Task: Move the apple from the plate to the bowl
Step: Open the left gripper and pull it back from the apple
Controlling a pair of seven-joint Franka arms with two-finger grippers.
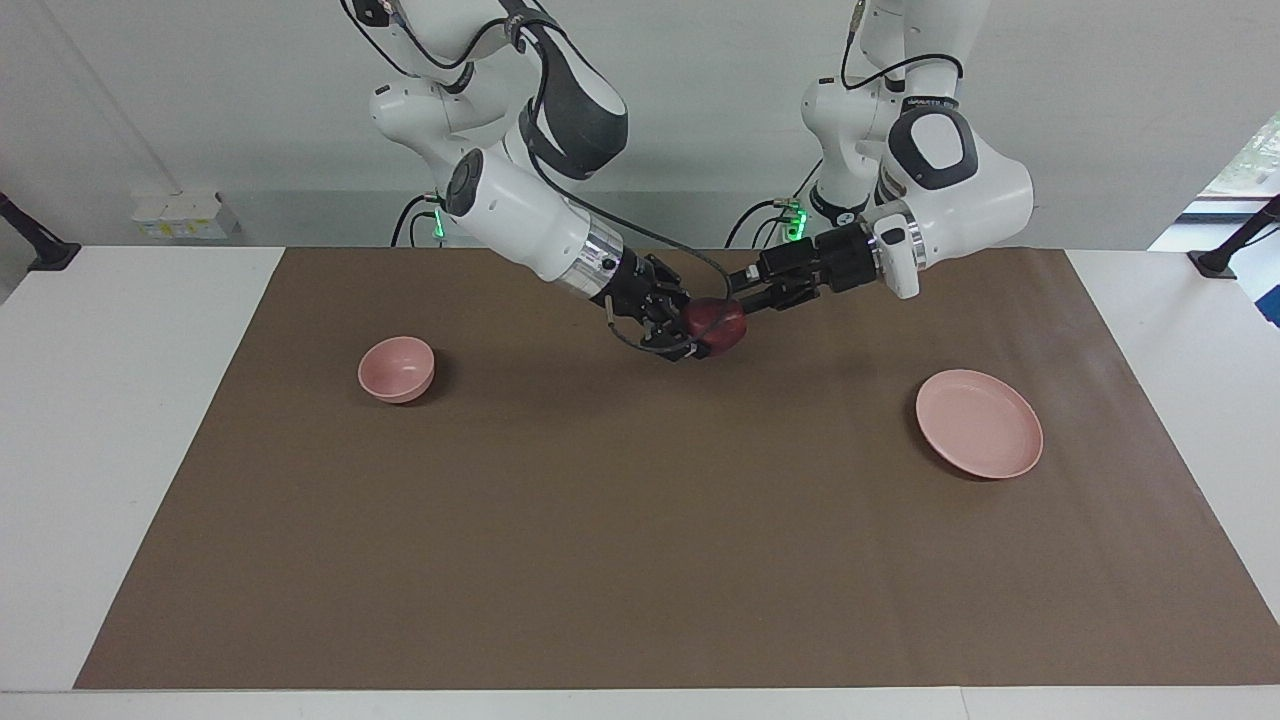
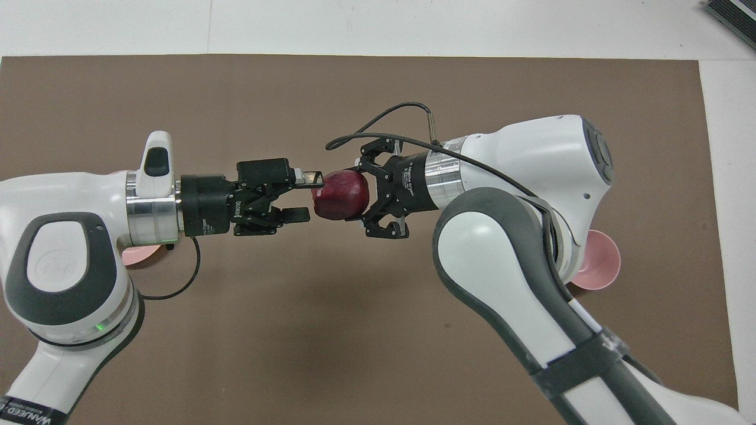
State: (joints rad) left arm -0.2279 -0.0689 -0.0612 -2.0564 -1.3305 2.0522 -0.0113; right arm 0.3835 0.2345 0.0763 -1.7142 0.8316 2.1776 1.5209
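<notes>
The dark red apple (image 1: 716,324) (image 2: 341,195) is held in the air over the middle of the brown mat. My right gripper (image 1: 703,328) (image 2: 353,195) is shut on it, one finger on each side. My left gripper (image 1: 743,300) (image 2: 313,196) is open, level with the apple, its fingertips right at the apple's other side. The pale pink plate (image 1: 980,422) lies bare toward the left arm's end; in the overhead view only its rim (image 2: 139,258) shows under the left arm. The small pink bowl (image 1: 397,368) (image 2: 599,267) stands toward the right arm's end.
A brown mat (image 1: 640,560) covers most of the white table (image 1: 110,450). Small white boxes (image 1: 185,215) sit at the wall past the table's edge at the right arm's end. Black stands (image 1: 45,250) (image 1: 1225,255) sit at the table's corners nearest the robots.
</notes>
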